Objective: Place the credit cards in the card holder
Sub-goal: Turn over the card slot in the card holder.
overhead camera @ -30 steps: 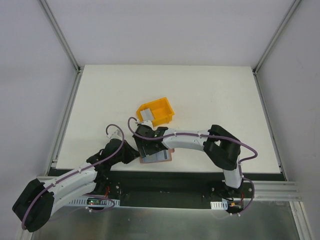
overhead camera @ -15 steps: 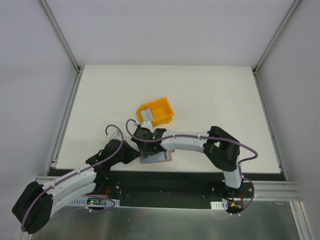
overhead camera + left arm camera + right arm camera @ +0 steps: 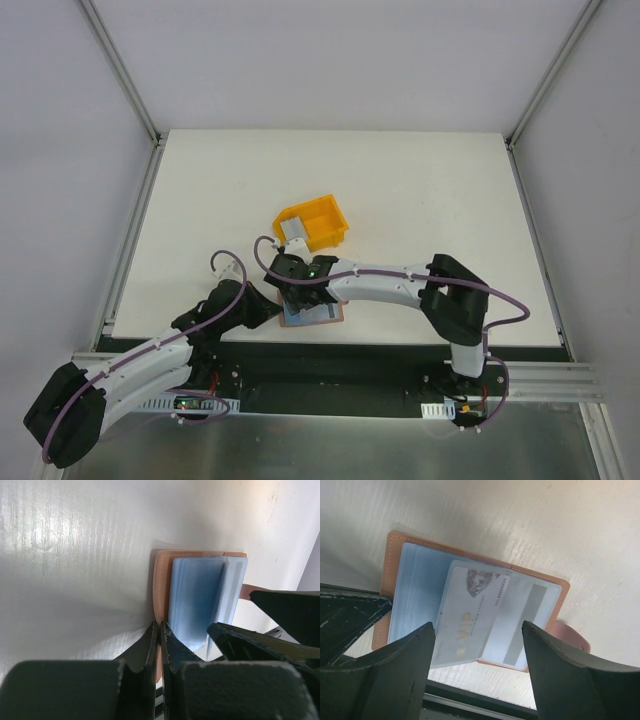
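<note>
Left gripper (image 3: 159, 630) clamped on card holder (image 3: 161, 580) edge, right gripper (image 3: 477, 628) spread wide above it.
VIP card (image 3: 470, 612) lies skewed across it, right by the table's (image 3: 420, 200) near edge.

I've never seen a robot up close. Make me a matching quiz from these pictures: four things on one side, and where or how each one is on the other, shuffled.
Things:
1. left gripper
2. right gripper
3. VIP card
4. yellow bin

Places or states:
A. lying askew on the open card holder
B. shut on the holder's brown edge
C. farther back on the table, apart from the holder
D. open, one finger on either side of the card

Pairs: 1-B, 2-D, 3-A, 4-C
</note>
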Controlling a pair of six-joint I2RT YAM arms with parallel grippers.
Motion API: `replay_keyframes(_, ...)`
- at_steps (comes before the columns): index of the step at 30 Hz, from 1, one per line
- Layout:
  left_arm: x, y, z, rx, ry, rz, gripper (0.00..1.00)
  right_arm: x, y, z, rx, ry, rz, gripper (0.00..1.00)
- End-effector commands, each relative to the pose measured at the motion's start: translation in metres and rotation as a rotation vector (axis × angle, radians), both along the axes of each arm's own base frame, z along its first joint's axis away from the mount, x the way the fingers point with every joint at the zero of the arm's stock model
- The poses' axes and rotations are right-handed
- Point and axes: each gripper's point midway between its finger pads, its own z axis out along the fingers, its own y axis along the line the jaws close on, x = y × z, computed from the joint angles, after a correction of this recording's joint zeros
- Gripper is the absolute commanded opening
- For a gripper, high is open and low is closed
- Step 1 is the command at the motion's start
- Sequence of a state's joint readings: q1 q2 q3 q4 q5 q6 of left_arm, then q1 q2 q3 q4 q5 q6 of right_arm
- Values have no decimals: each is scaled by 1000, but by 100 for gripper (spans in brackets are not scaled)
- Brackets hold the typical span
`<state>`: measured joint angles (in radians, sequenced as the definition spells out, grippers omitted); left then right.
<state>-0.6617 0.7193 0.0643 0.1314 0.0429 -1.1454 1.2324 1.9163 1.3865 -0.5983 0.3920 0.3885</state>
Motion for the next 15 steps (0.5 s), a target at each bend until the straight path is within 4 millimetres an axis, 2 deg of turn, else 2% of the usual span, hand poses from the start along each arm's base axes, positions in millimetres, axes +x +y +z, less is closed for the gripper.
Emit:
replay_keyframes(1, -2, 3, -7, 12, 10, 11, 0, 6, -12, 29, -8, -61, -9, 72)
replay_keyframes(15, -3, 4, -9, 18, 15, 13, 0, 5, -39, 43, -1, -93, -56, 72)
